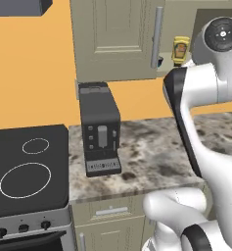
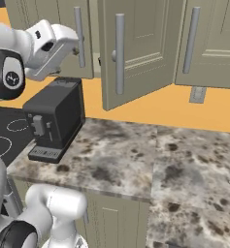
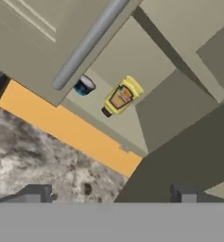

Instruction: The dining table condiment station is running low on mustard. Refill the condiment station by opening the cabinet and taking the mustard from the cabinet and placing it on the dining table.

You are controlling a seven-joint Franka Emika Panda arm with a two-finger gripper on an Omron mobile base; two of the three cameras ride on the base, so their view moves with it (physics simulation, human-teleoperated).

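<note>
Now, with the cabinet [image 3: 146, 61] open, steer the spread-apart claw [image 3: 111, 194] squarely around the mustard [image 3: 121, 96] before closing.

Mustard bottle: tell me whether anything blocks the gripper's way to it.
Nothing visible does. The cabinet door is swung open, and in the hand view the mustard bottle stands exposed on the shelf beyond the open gripper. A small blue-and-white cup stands beside the bottle, apart from it.
</note>
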